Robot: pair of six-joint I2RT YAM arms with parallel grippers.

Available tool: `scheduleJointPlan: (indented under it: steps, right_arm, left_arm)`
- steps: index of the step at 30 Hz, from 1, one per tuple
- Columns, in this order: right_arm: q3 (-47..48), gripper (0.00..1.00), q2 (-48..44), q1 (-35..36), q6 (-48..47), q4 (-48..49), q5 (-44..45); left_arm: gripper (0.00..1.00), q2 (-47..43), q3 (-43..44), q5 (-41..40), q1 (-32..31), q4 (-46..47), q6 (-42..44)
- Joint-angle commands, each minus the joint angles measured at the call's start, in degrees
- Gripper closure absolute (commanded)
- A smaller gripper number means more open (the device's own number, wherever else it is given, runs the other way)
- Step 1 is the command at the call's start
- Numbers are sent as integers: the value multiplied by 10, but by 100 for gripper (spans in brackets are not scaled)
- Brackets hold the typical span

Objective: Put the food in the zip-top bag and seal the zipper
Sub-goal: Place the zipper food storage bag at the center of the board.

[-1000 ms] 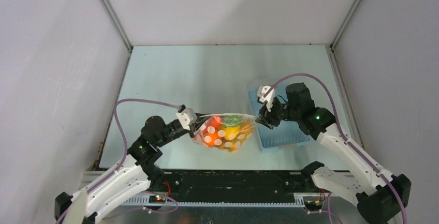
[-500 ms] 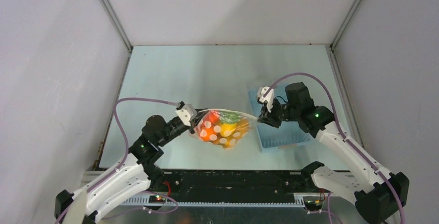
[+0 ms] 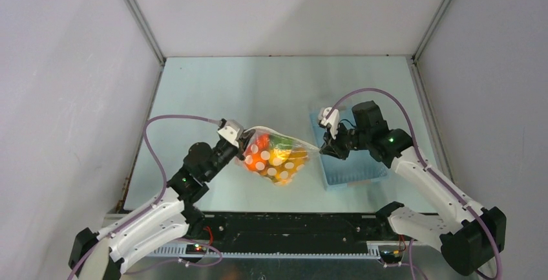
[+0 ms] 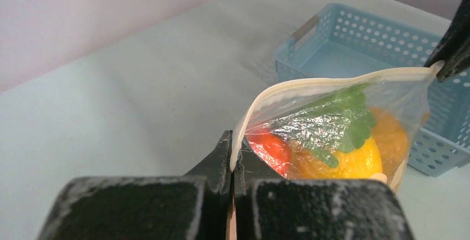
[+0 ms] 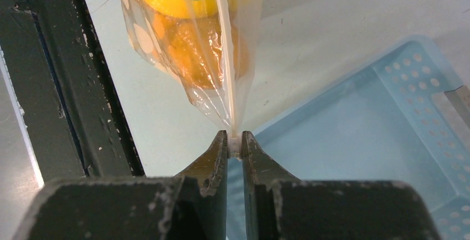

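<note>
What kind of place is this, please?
Probably a robot test cell in a laboratory: plain white walls enclose a pale table, left end effector and right end effector hold a zip-top bag of toy food.

Bag (image 3: 274, 158) tipped up at its left end
The left gripper (image 3: 243, 143) has moved toward the upper frame, so the zipper (image 3: 291, 136) now slopes down to the right.

Pale teal table (image 3: 213, 92) with light blue perforated basket (image 3: 354, 172) at right.
</note>
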Motion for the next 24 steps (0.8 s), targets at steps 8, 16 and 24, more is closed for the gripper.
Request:
scheduleJointPlan:
  steps: [8, 16, 24]
  right_arm:
    - [9, 98, -21, -4, 21, -18, 35]
    - [-11, 1, -88, -4, 132, 176, 50]
    - [-54, 0, -177, -7, 303, 263, 398]
  left_arm:
    - [100, -7, 4, -56, 29, 44, -18]
    - [100, 14, 23, -126, 30, 62, -65]
    - [100, 190, 184, -270, 135, -140, -246]
